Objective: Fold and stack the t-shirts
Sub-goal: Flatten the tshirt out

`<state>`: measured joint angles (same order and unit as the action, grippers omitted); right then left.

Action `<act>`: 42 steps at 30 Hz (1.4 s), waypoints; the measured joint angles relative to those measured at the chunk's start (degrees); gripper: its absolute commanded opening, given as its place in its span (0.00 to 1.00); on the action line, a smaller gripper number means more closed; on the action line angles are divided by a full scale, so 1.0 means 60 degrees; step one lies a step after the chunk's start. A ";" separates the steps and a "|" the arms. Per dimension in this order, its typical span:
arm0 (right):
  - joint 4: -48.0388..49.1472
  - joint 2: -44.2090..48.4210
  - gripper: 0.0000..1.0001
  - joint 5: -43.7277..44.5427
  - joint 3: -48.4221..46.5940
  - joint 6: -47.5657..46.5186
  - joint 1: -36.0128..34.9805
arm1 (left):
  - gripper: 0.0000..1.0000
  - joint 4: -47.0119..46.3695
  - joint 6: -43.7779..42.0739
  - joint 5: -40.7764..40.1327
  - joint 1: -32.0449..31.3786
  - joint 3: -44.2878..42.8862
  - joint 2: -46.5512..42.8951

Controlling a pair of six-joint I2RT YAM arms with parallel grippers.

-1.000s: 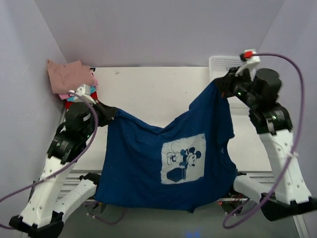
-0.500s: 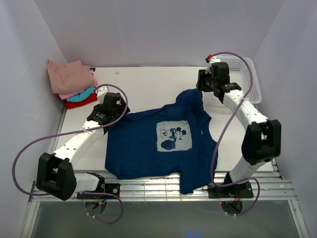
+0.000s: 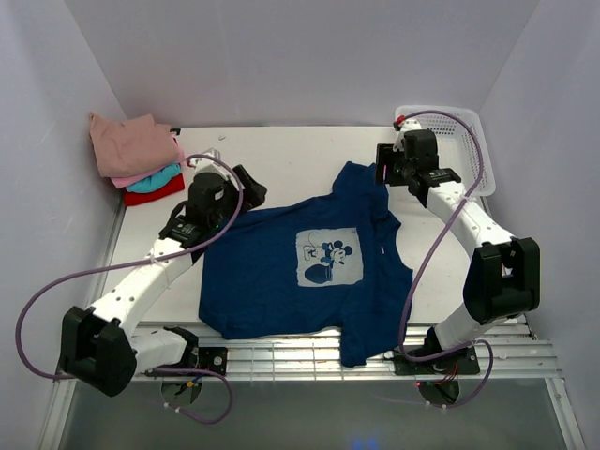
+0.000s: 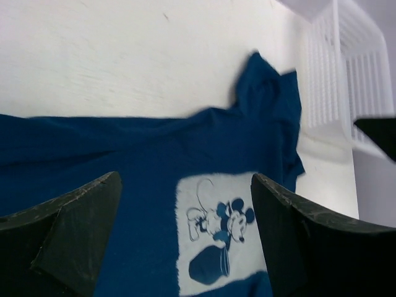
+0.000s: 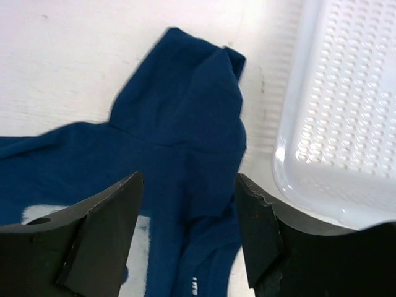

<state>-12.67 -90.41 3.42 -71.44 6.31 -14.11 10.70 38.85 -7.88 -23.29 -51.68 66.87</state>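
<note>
The navy blue tee (image 3: 281,281) lies spread out and unfolded in the middle of the white desk (image 3: 281,155), chest side up, with its pale square mouse print (image 3: 330,258) showing near the centre; the cloth is rumpled rather than flat, one corner rising in a bunched peak at the far right, near the white mesh basket (image 3: 464,141), and the near right part drooping over the desk's slatted front edge; the left gripper (image 3: 247,185) hangs near the tee's far left corner with its fingers (image 4: 74,238) spread wide, nothing between them but the cloth lying below; the right gripper (image 3: 385,167) hangs by the bunched peak, likewise spread, its fingers (image 5: 102,232) standing apart with the blue fabric and the basket's rim seen beneath; neither gripper holds anything; in the far left corner, against the wall, sits the stack of folded tees, well apart from the navy one: a dusty-pink tee (image 3: 131,142) on top, a brighter pink edge (image 3: 178,152) under it, then a teal tee (image 3: 155,177) and a red tee (image 3: 155,193) at the bottom.
</note>
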 measured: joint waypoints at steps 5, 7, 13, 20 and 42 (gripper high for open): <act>0.0372 -0.0572 0.09 -0.1009 -0.0466 0.0215 0.0000 | 0.72 -0.1075 -0.0153 0.1741 -0.0557 0.0036 0.1767; 0.0506 -0.1180 0.08 -0.1439 -0.0790 0.0423 -0.0018 | 0.68 -0.1235 -0.0251 0.2280 -0.0714 0.0018 0.2656; 0.0270 -0.3763 0.08 -0.2364 -0.2590 0.0561 -0.0219 | 0.82 -0.1286 -0.0463 0.2630 -0.1042 -0.0073 0.3763; -0.0372 -0.6054 0.08 -0.2532 -0.4455 0.0565 -0.0550 | 0.84 -0.0940 -0.0699 0.1865 -0.1155 -0.0091 0.3104; -0.1763 -0.9792 0.08 -0.2645 -0.9901 0.1355 -0.0984 | 0.86 0.1410 -0.0459 -0.0557 -0.1151 0.0674 0.2007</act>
<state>-23.24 -149.16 -12.45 -130.85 14.44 -20.01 19.16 36.10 -11.22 -30.20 -47.64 78.91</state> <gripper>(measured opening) 0.081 0.856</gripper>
